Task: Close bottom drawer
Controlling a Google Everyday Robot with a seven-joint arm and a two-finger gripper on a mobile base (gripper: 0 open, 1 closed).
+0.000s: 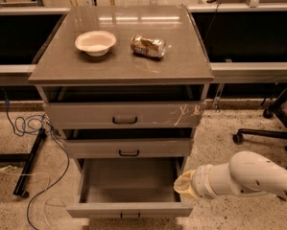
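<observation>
The bottom drawer (128, 209) is the lowest of three grey drawers in the cabinet; it is pulled far out, showing a deep, bare grey box and a small dark handle on its plain front. My white arm reaches in from the right, and my gripper (182, 186) sits at the drawer's right wall, near its front right corner. The middle drawer (128, 148) and the white-scratched top drawer (124, 115) stand slightly out.
A white bowl (95, 42) and a crushed can (148, 46) lie on the cabinet top (124, 61). Blue cables and a black stand leg (30, 162) lie on the floor at left. An office chair base (265, 128) stands at right.
</observation>
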